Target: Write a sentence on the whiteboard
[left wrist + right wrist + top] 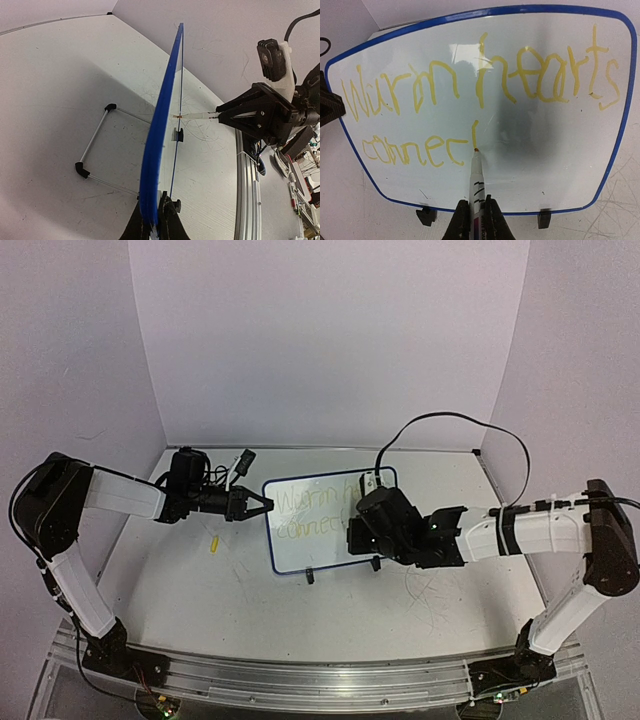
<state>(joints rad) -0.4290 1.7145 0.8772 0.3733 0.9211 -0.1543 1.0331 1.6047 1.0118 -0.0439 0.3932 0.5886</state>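
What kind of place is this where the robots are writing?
Probably a robot lab's test booth: plain white walls box in a scuffed table, the left arm and right arm stand on a metal rail, and a black cable loops loose.

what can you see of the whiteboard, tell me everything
The whiteboard is a small glossy white panel in a thin dark-blue frame with rounded corners. It stands nearly upright on the table on two black feet, with a wire prop behind. Yellow writing reads "Warm hearts" and, below, an unfinished "connec". The left end effector clamps its side edge. The marker held by the right end effector touches its face.
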